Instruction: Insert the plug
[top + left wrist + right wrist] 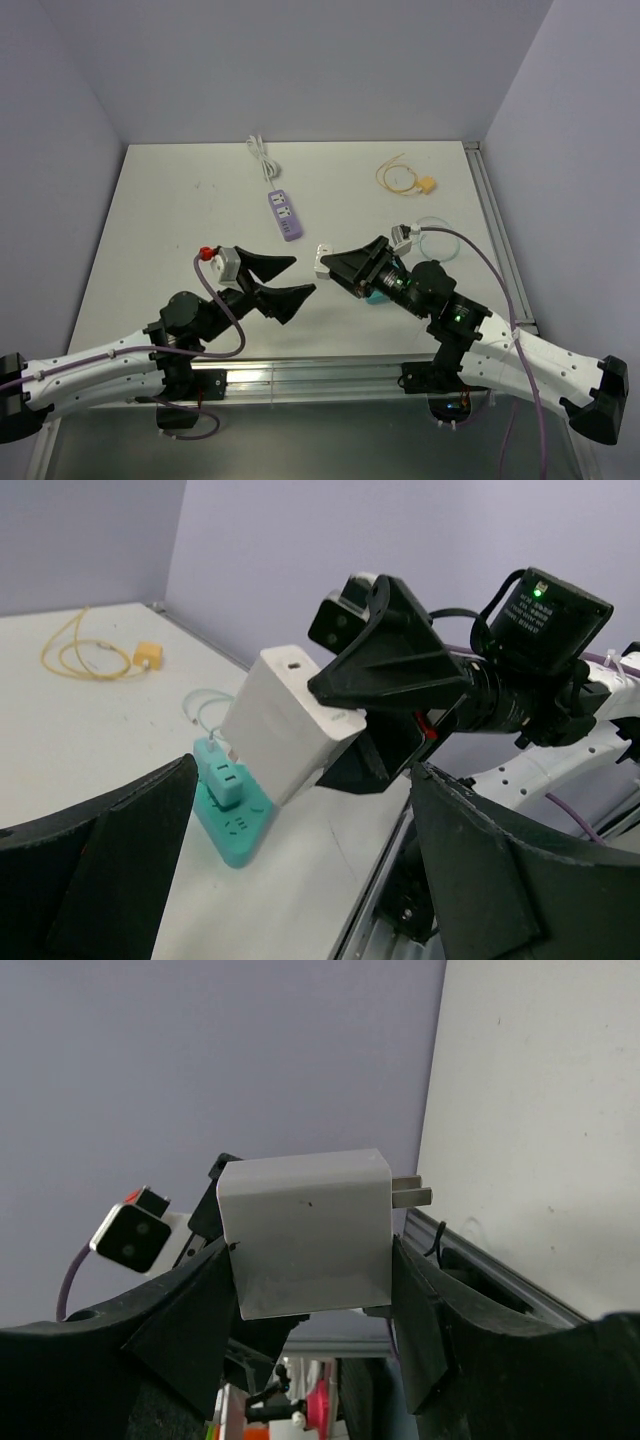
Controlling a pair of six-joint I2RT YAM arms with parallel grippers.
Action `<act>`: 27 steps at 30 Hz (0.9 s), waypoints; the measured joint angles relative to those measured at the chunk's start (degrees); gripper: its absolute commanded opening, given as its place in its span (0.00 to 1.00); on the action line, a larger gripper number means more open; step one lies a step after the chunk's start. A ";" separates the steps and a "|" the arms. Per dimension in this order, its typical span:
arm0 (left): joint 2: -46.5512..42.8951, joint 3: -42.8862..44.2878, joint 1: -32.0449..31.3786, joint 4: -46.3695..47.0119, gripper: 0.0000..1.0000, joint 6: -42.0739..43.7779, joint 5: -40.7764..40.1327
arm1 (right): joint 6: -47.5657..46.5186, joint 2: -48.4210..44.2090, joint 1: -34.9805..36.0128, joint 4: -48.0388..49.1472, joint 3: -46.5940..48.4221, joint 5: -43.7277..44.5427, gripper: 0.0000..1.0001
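While the right gripper is clamping a white wall adapter by its flat sides, probably to keep the prongs free for a socket, the left gripper is hanging wide open and empty; both are sitting nearer the arm bases than the purple power strip. The plug is lying on its looped yellow cable well right of that strip, on a white table that plain lavender walls are enclosing.

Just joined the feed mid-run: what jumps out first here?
The right gripper holds a white pronged block in the air above the table's near centre, clamped by its sides. The left gripper gapes open just opposite it. Farther back, the purple power strip lies mid-table, and the yellow-tan plug sits with its looped cable near the far right corner.
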 measured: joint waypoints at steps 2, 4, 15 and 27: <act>0.15 -0.11 -0.48 2.05 0.92 1.42 -0.90 | 1.22 0.44 1.79 0.31 0.00 2.56 0.00; 0.68 -0.13 -1.22 4.20 0.91 3.02 -1.77 | 2.78 0.83 3.56 0.35 0.00 5.31 0.00; 8.72 -0.33 -5.79 10.29 0.91 12.37 -7.69 | 8.85 3.52 10.05 -1.40 2.97 17.62 0.00; 9.44 1.22 -6.05 10.12 0.89 13.11 -14.32 | 9.46 9.92 15.78 -0.37 5.75 21.92 0.00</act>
